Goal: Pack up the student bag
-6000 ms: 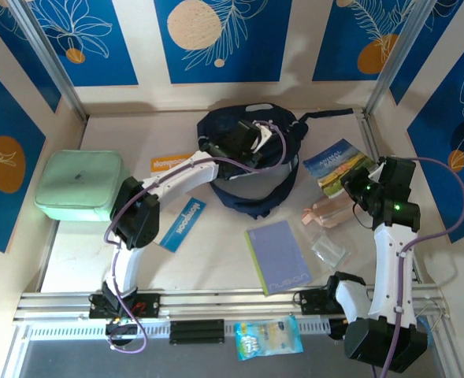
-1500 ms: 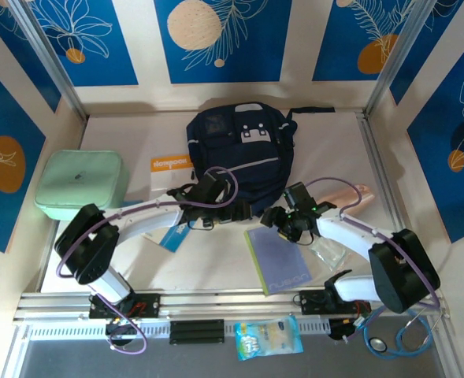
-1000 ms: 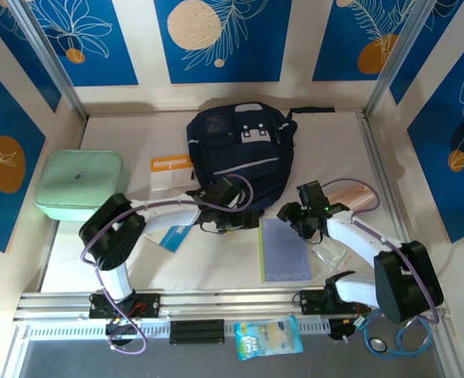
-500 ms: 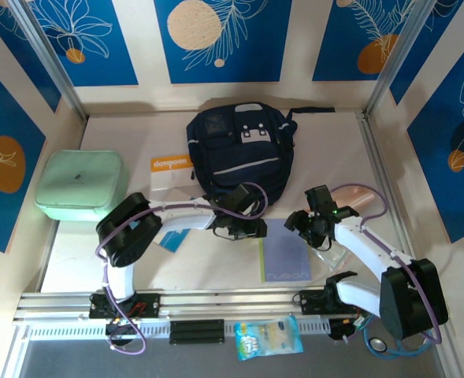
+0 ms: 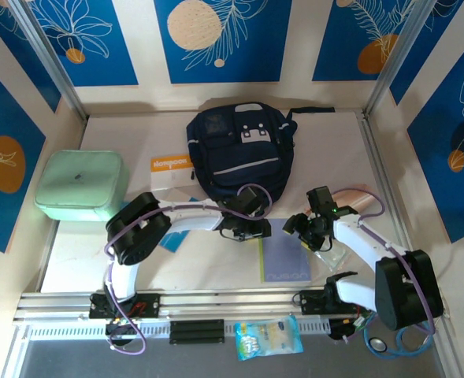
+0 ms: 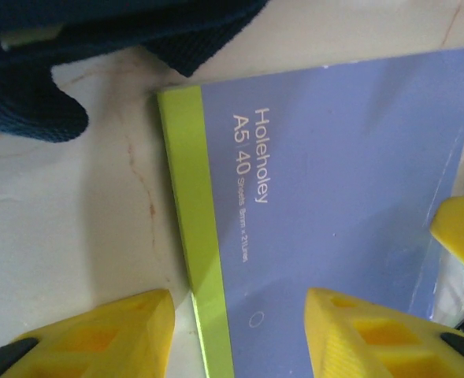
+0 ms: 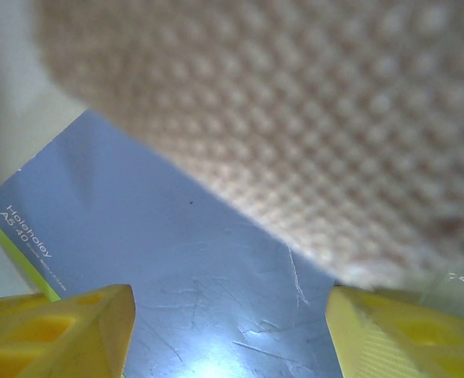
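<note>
Open bench (image 5: 68,256) front-left. Centre crowded by purple notebook (image 5: 283,260) just beside student bag (image 5: 239,157). Left edge blocked by mint case (image 5: 80,183).

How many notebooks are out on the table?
1: the notebook lies just in front of the bag, right of centre. Any inside the bag would be hidden.

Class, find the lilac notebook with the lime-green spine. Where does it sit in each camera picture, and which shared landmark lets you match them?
Top external: the notebook lies flat at lower centre, nearer the camera than the student bag.
Left wrist: across the right half, slightly tilted.
Right wrist: lower left and middle.
Shared landmark: its lime-green spine, on the notebook's left edge in every view.
</note>
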`<act>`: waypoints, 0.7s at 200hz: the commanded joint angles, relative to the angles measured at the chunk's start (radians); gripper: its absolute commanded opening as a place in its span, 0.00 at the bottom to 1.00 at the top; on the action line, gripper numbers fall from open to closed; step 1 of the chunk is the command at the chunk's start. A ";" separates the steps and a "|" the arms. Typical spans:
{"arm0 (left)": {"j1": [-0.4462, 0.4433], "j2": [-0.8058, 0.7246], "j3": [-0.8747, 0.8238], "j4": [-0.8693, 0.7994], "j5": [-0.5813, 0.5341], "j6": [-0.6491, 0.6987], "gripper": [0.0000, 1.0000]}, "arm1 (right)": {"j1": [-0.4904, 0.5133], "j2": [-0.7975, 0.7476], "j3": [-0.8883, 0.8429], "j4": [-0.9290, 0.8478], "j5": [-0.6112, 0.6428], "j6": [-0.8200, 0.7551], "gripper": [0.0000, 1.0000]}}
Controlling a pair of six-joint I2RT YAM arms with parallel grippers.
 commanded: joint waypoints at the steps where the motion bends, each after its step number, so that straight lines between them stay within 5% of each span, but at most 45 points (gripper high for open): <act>1: -0.019 0.025 0.019 -0.007 -0.050 -0.057 0.49 | -0.002 0.027 -0.015 -0.024 -0.063 -0.031 0.68; 51: -0.048 0.043 0.017 0.163 -0.012 -0.067 0.42 | -0.018 0.033 -0.013 -0.029 -0.106 -0.055 0.68; 140: -0.106 -0.145 -0.153 0.509 -0.085 0.042 0.30 | -0.062 0.049 0.010 -0.027 -0.159 -0.086 0.64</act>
